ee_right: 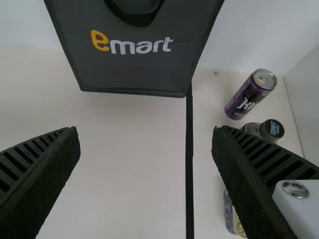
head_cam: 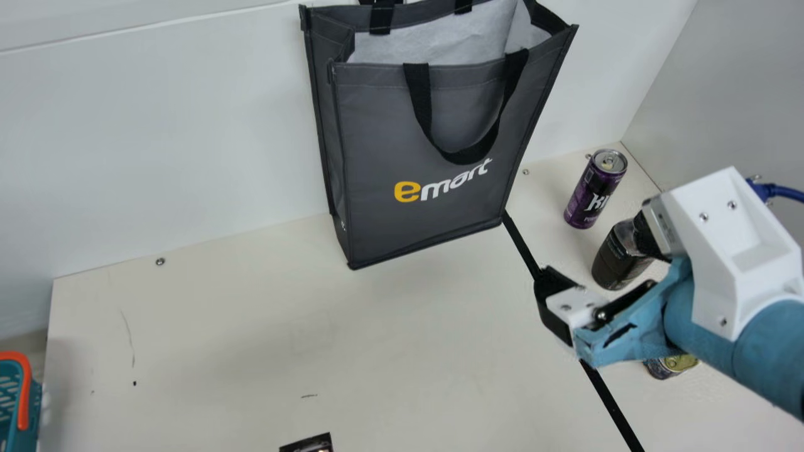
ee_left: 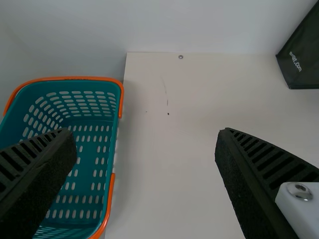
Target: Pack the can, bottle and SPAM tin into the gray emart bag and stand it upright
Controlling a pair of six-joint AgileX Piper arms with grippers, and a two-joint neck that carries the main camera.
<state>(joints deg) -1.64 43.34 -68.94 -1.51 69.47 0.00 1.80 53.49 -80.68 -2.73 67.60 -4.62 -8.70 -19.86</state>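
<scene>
Both grippers hanging open, groceries still needing a bag

So the gray emart bag [head_cam: 377,157] is standing upright by the back wall, while the can [head_cam: 593,191], bottle [head_cam: 615,260] and SPAM tin [head_cam: 659,370] are all sitting outside it on the table [head_cam: 251,339], right of the black strip [head_cam: 521,245]. The right gripper [head_cam: 600,267] is hovering over that side, jaws wide apart, gripping nothing. The left gripper [ee_left: 144,142] is holding its jaws apart too, near a teal basket [ee_left: 113,144].
</scene>
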